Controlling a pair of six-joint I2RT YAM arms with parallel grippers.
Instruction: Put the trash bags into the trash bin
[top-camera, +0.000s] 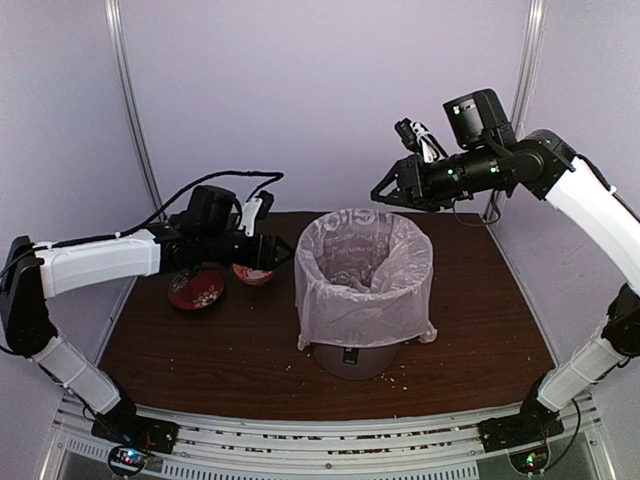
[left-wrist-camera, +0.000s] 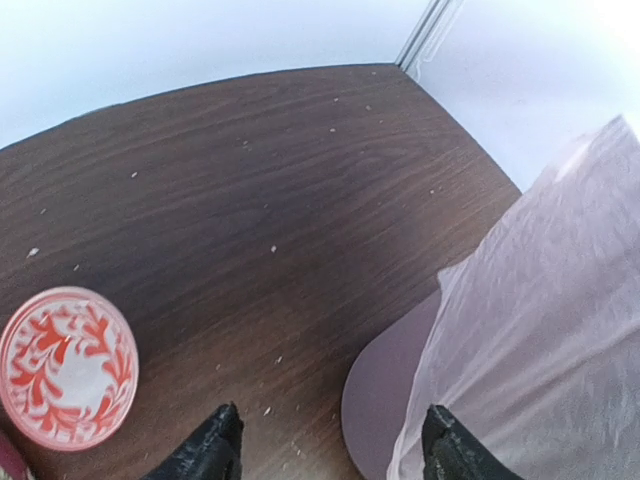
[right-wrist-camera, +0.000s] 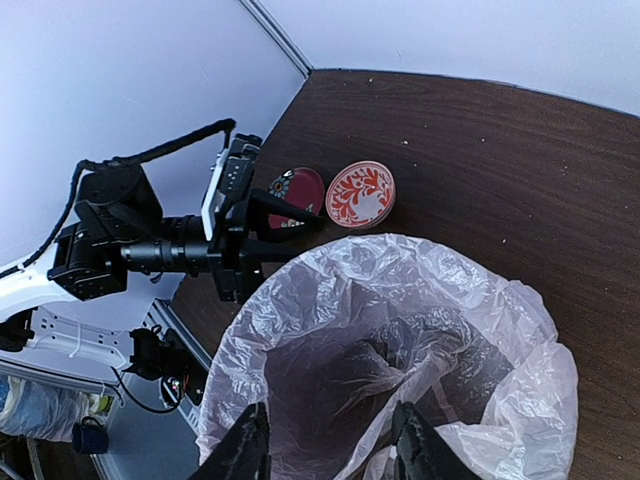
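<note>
though bag (top-camera: 365, 285) over bin (top-camera: 350, 362), fingers (left-wrist-camera: 212, 452) apart

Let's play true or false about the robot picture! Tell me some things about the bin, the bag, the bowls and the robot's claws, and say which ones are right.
1. The trash bag lines the trash bin, with its edge folded over the rim. True.
2. Two red bowls sit on the table beside the bin. True.
3. The left gripper is holding a bowl. False: its jaws are open and empty.
4. The bin lies tipped on its side. False: it stands upright.
5. The right gripper hangs open above the bag's mouth. True.
</note>
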